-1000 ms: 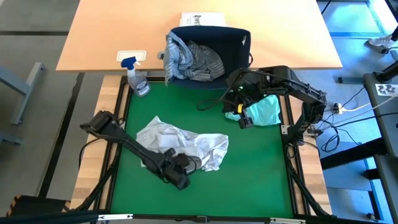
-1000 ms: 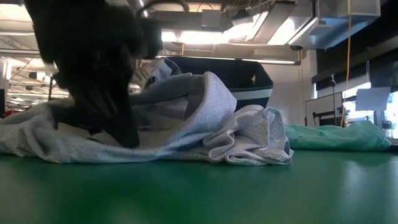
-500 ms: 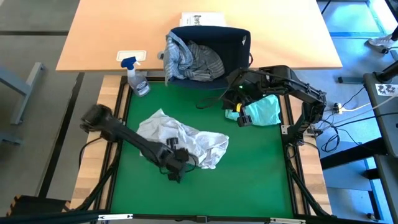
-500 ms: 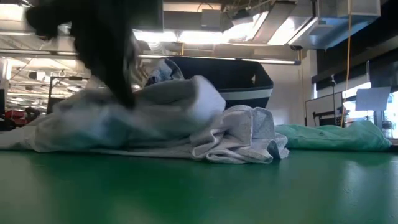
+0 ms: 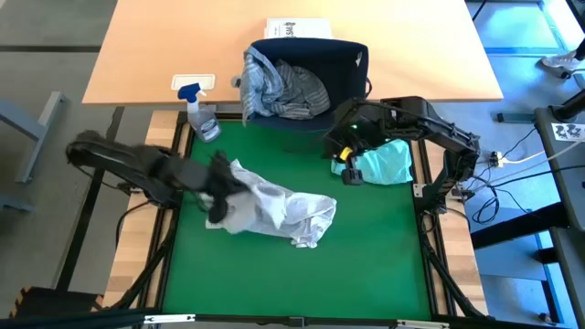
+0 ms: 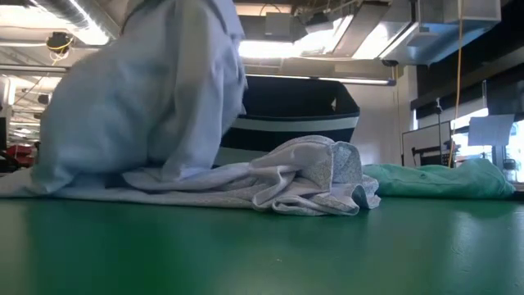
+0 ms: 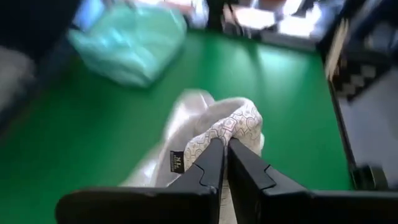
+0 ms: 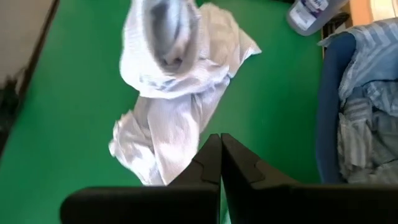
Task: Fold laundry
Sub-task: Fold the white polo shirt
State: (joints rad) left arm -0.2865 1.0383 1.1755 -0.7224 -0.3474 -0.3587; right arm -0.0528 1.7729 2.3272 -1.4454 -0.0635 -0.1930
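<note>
While the left gripper (image 5: 218, 196) sits at the left of centre in the high view, its fingers are clenched on a fold of the white t-shirt (image 5: 274, 208), and the left wrist view shows the two dark fingers pinched together with pale fabric between and behind them. That garment spreads from the gripper toward the middle of the green mat (image 5: 366, 265), its right part lying crumpled and flat. Seen from the low view, the left part of the t-shirt rises as a tall pale hump in the upper left of the frame, while the rest trails along the mat toward the centre. At the right of centre in the high view, the right gripper (image 5: 346, 172) hangs with its fingers closed together on nothing, just beside the left edge of the mint-teal garment (image 5: 388, 164), which lies bunched near the mat's right edge. Up at the top centre, the navy-and-white striped basket (image 5: 347, 68) stands at the mat's far edge, with the grey-blue striped shirt (image 5: 283, 87) piled inside and draped over its left rim. Left of the basket, a spray bottle (image 5: 201, 114) stands at the mat's upper left corner.
</note>
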